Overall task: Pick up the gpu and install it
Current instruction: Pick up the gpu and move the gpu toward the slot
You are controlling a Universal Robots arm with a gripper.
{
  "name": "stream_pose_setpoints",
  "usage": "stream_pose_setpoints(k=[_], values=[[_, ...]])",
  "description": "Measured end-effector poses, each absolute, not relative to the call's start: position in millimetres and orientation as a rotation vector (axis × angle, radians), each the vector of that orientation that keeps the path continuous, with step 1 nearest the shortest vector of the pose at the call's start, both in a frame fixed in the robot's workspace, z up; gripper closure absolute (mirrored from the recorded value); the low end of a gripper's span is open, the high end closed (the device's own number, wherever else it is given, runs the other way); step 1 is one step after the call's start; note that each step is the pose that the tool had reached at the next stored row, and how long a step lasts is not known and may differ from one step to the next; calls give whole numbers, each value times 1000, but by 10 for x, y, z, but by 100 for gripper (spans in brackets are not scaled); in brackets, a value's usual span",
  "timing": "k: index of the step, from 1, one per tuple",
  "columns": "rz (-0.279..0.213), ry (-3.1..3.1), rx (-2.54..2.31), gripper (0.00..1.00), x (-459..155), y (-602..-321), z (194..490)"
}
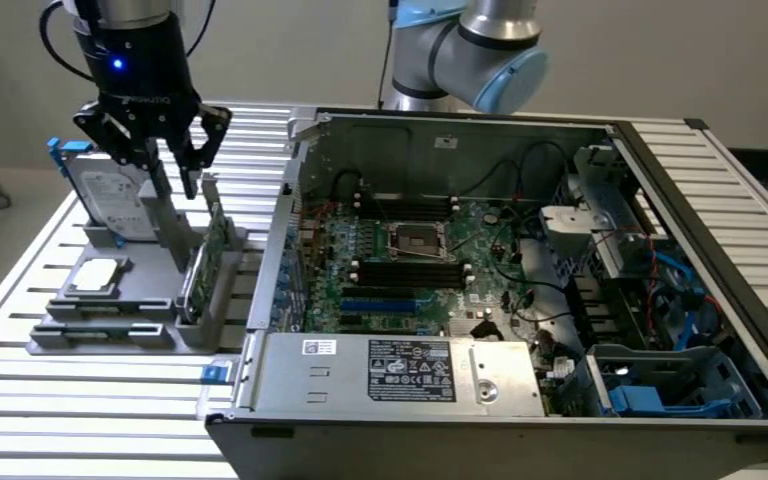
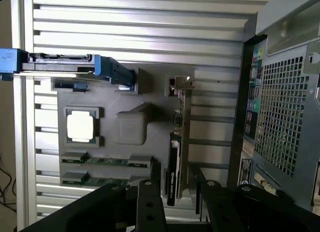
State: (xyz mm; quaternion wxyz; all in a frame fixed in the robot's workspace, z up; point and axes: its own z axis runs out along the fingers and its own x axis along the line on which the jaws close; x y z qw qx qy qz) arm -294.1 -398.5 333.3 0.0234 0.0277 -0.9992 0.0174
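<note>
Here the gripper point(image 1: 175, 172) hangs with its fingers point(image 2: 149, 207) spread apart, clamped on nothing; the gpu point(image 1: 211, 262) stands on edge in a slot of the grey holder point(image 1: 104, 335), just beside the open computer case point(image 1: 518, 250), on the exterior view's left; it lies below the gripper, its long axis in line with the gap between the fingers; one face is green board, the other a black cover, with a silver bracket at the far end.

Slatted table point(image 1: 37, 400), grey parts tray point(image 1: 91, 340), open computer case point(image 1: 491, 445)
</note>
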Motion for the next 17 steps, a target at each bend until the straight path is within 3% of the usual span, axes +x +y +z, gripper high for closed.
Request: stream_pose_setpoints(k=[17], values=[[54,-3093,90,64,-2958,-4053,3024]])
